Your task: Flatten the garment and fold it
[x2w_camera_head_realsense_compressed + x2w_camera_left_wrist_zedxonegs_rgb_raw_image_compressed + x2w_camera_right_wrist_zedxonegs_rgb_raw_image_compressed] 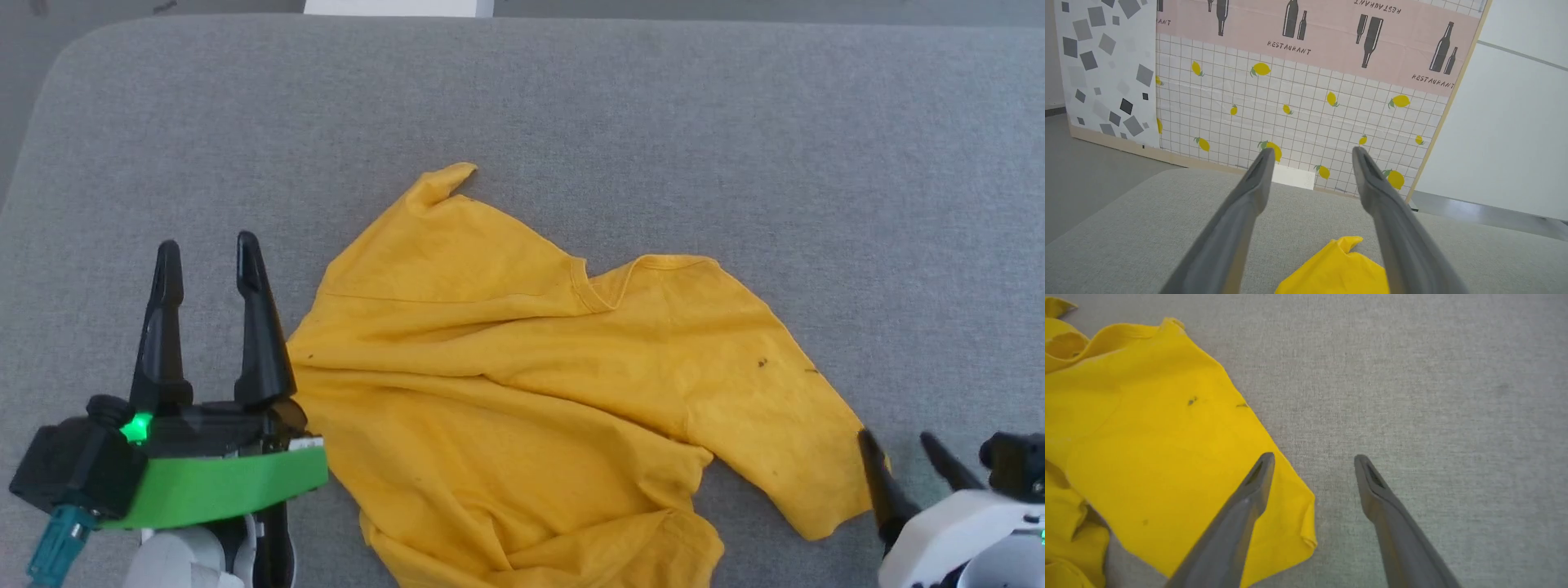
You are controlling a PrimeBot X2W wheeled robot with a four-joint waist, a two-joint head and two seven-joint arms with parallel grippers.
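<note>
So we've got the yellow T-shirt (522, 367) lying rumpled on the grey padded surface (653, 122), roughly in the middle and toward the near edge, with a lot of folds running across it. The neck opening (606, 286) faces up around the centre, one pointy corner (449, 175) sticks out toward the far side, and one sleeve (784, 441) is spread out toward our right. Our left gripper (207, 242) sits just beside the shirt's left edge with its two dark fingers apart and nothing between them. Its wrist view looks out low across the surface at a wall panel (1298, 94) printed with lemons, bottles and the word RESTAURANT. Our right gripper (896, 435) is down at the sleeve's end, fingers spread too. In its wrist view one finger is over the sleeve hem and the other over bare grey fabric. We can't tell whether the finger over the hem is actually touching the cloth.
</note>
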